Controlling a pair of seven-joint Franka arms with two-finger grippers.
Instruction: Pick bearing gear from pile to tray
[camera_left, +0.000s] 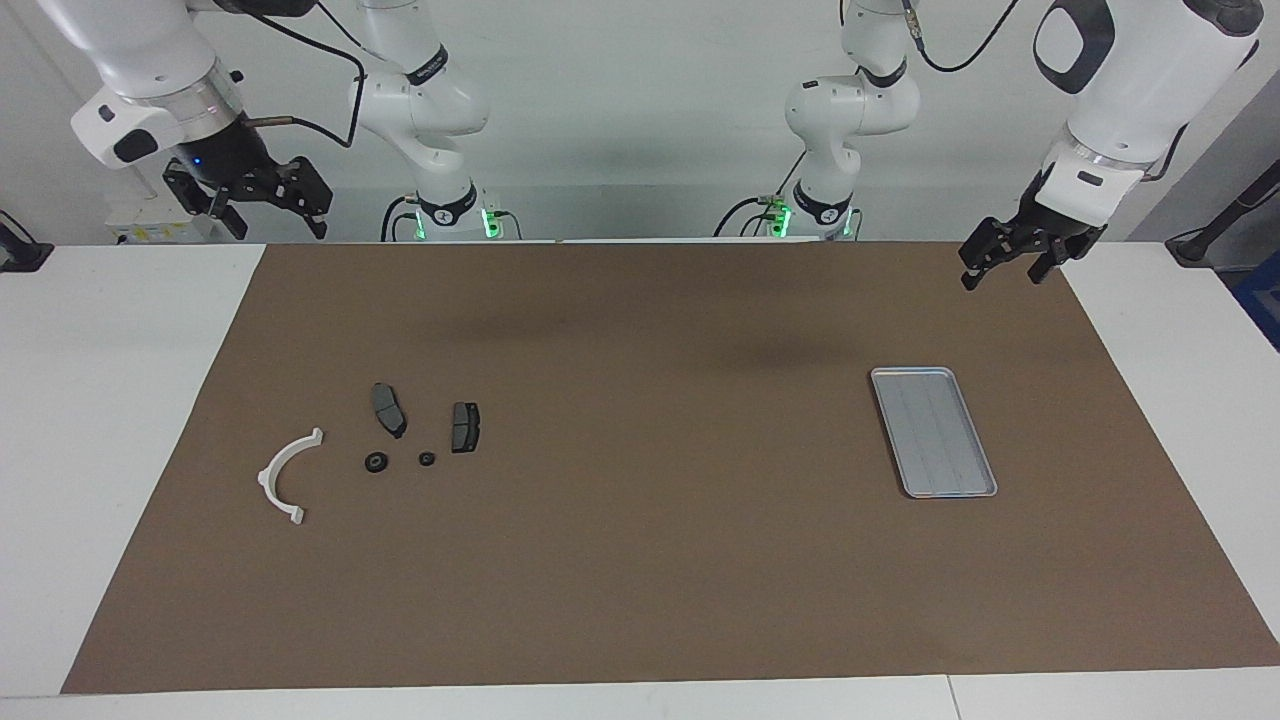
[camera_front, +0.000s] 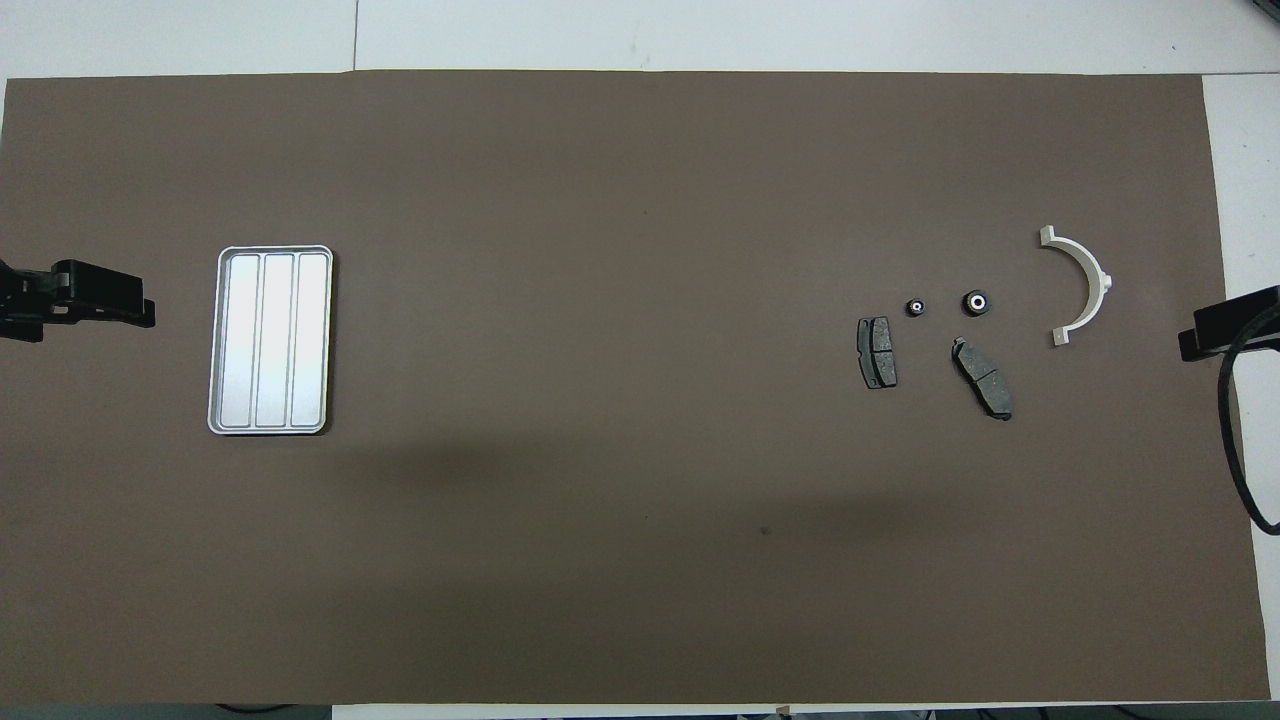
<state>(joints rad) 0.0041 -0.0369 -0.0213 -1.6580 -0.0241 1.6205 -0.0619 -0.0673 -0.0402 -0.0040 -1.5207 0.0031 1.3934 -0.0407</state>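
Toward the right arm's end of the brown mat (camera_left: 640, 560) lies the pile, five loose parts set apart from one another. Two small black round gears sit side by side: the larger gear (camera_left: 377, 463) and, toward the middle of the table, the smaller gear (camera_left: 427, 459); from overhead each shows a pale centre. Nearer the robots than these lie two flat dark grey brake pads with a matt, grainy face, one pad (camera_left: 389, 409) tilted and the other pad (camera_left: 465, 427) nearly square to the mat's edge. A white curved bracket (camera_left: 285, 475), a half ring with small lugs at both ends, lies beside the larger gear toward the mat's end, its hollow facing the gears.

Bare mat runs wide between the pile and the tray (camera_left: 972, 493), which lies well apart toward the left arm's end. It is a shallow, light grey metal rectangle with rounded corners, a raised rim and ribs along its floor, and nothing in it.

Open mat also lies on every side of both groups, out to the white table (camera_left: 100, 450).

Both arms wait, raised. The right gripper (camera_left: 268, 208) hangs over the middle of the mat's edge at its own end, fingers apart and holding nothing. The left gripper (camera_left: 1008, 264) hangs over the mat's edge at its own end, likewise spread and bare.
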